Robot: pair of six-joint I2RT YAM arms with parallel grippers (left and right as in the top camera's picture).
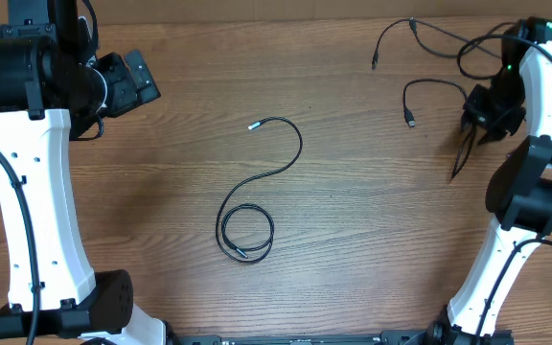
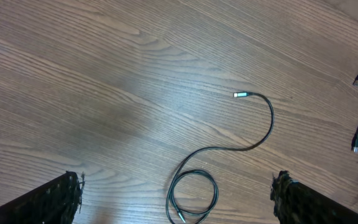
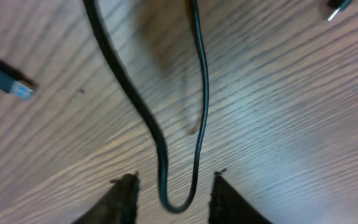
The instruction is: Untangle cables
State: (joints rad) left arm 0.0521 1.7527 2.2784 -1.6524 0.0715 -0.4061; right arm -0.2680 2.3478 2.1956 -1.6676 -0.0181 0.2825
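1. Surface: a brown wood-grain table (image 1: 161, 211) with a matte finish shows in every view. A plain strip of wall or floor is visible beyond the far edge.
2. Centre of the table: one thin black cable with a silver tip (image 1: 300, 146). The tip points left, and the cord hooks round and runs down-left into a small flat coil. It lies alone, apart from both grippers. The left wrist view shows the same cord (image 2: 271, 121) below the camera.
3. Upper right: a second thin black cable (image 1: 429, 81) has its plug end lying free, and its cord runs toward the right arm. A third black cable (image 1: 439, 36) lies along the far edge, just beyond it. The two lie near each other; I cannot tell whether they cross.
4. Left gripper (image 1: 132, 81), at the upper left: the fingers are spread wide with nothing in them (image 2: 178, 183). It is well apart from every cord.
5. Right gripper (image 1: 466, 144), low over the right side: in its wrist view a U-shaped bend of black cord (image 3: 201, 93) sits between the fingers (image 3: 176, 202). They stand partly apart with a gap on each side, so the cord is not pinched.
6. Nearby in that view: a plug end with a pale tip (image 3: 5, 78) at the left.
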